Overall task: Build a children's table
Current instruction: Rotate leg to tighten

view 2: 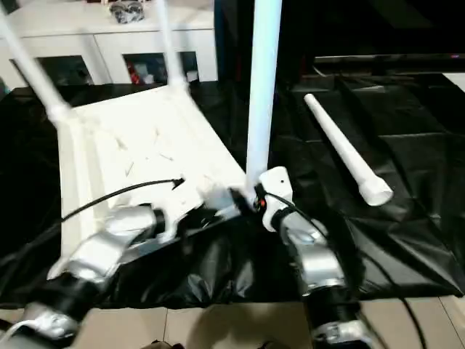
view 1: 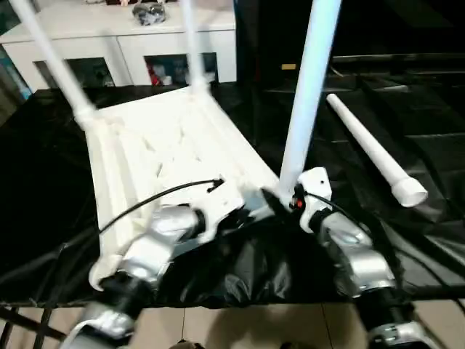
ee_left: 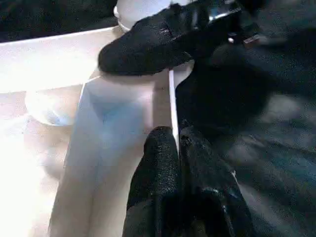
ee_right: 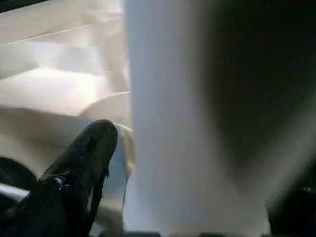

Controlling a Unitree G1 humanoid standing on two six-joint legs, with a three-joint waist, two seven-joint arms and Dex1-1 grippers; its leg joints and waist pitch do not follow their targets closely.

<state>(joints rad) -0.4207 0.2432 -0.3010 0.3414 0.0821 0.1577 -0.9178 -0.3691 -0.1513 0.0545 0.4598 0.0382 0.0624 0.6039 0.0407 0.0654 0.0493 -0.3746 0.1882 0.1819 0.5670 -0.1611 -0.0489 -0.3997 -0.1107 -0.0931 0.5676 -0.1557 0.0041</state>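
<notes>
tabletop (view 1: 167, 145): one, upside down, centre-left on black sheet (view 1: 436, 218)
legs: three upright in sockets (view 1: 309, 87), one loose (view 1: 370, 149) right of frame
left gripper (ee_left: 177, 148): fingers closed on tabletop edge
right gripper (view 1: 280, 200): spread around near leg's base
cabinet (view 1: 123, 43): top left, behind

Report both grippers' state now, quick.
Left gripper: shut, fingertips pinching the tabletop edge.
Right gripper: open around the base of the upright leg; a firm grip cannot be told.

One tabletop (view 1: 174, 145), four legs (view 1: 309, 94), two end effectors (view 1: 280, 203)
</notes>
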